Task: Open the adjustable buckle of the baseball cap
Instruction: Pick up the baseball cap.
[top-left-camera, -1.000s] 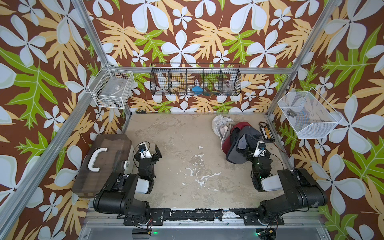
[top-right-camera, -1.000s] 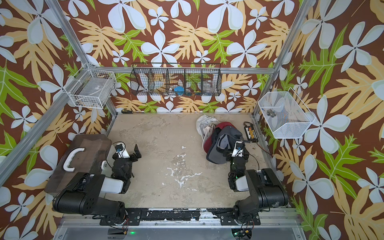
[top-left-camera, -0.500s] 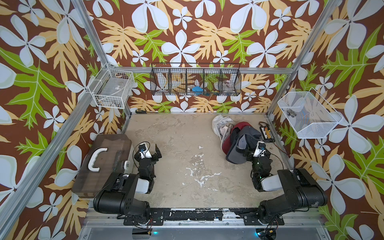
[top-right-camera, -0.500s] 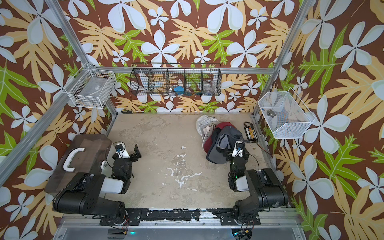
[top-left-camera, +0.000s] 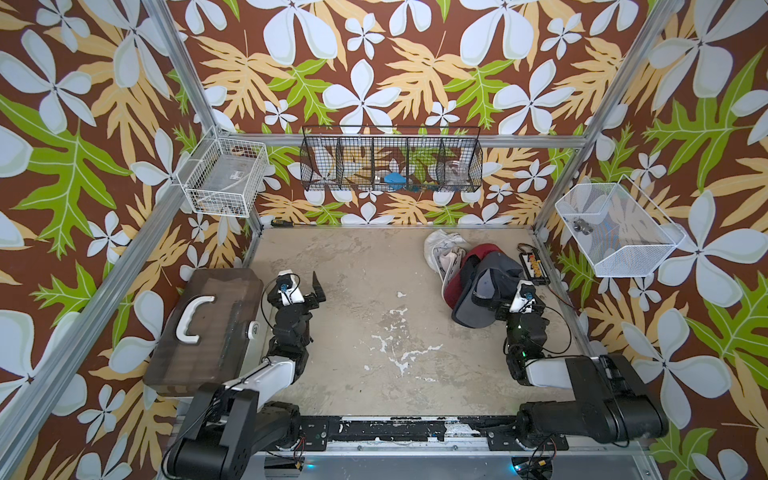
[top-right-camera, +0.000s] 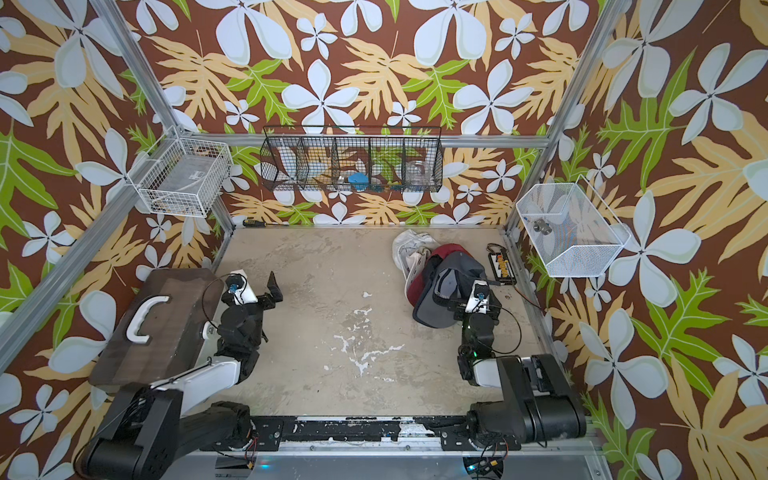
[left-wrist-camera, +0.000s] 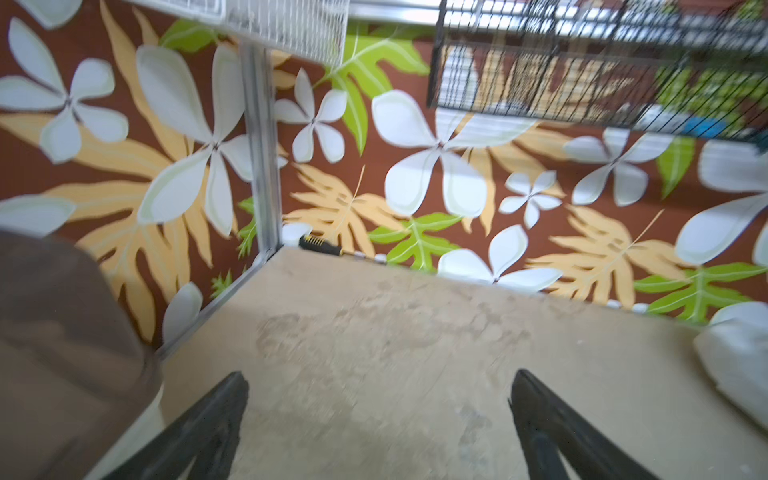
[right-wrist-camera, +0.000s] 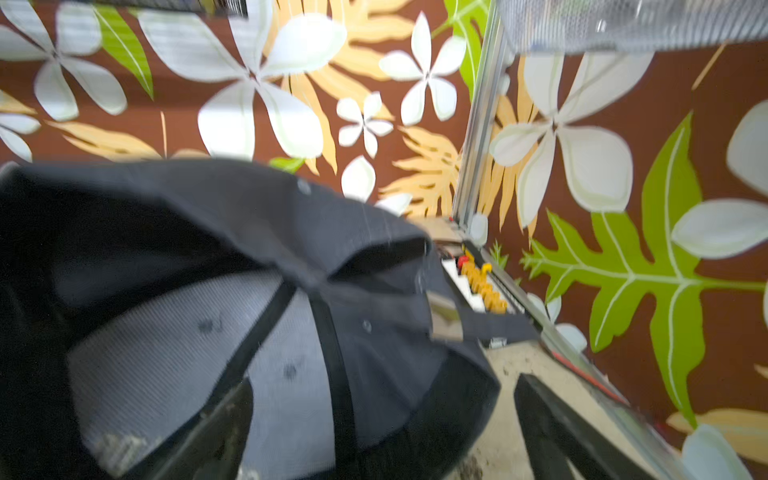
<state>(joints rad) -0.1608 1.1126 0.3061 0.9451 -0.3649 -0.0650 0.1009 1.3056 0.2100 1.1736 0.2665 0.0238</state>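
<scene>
In both top views the fingers of the right end effector (right-wrist-camera: 382, 382) are hidden beneath its own wrist camera and body, and the buckle is too small to pick out there. The right wrist view is blurred and cuts the cap off at the frame's edge. There the jaws stand wide apart and released. One finger (right-wrist-camera: 224, 419) lies over the cap's lining, though whether it touches the fabric cannot be told. The other finger is over bare table (top-left-camera: 374, 291), and the cap's rim lies between them unclamped.

The grey baseball cap (top-left-camera: 486, 291) lies near the table's far right corner, at the near end of a pile. It covers most of a red cap (top-left-camera: 478, 251), with a white cap (top-left-camera: 440, 245) behind that, partly hidden. The grey cap is turned so that its inside shows: pale ribbed lining crossed by dark seam tapes. A dark strap (right-wrist-camera: 490, 324) spans the back opening, and a dull metal buckle (right-wrist-camera: 446, 318) sits on it, smeared by blur. Its fastening cannot be made out.

The left end effector (left-wrist-camera: 378, 386) hangs released over bare table near the left edge, beside a brown case (top-left-camera: 224, 291). In the top views only one of its fingers shows.
</scene>
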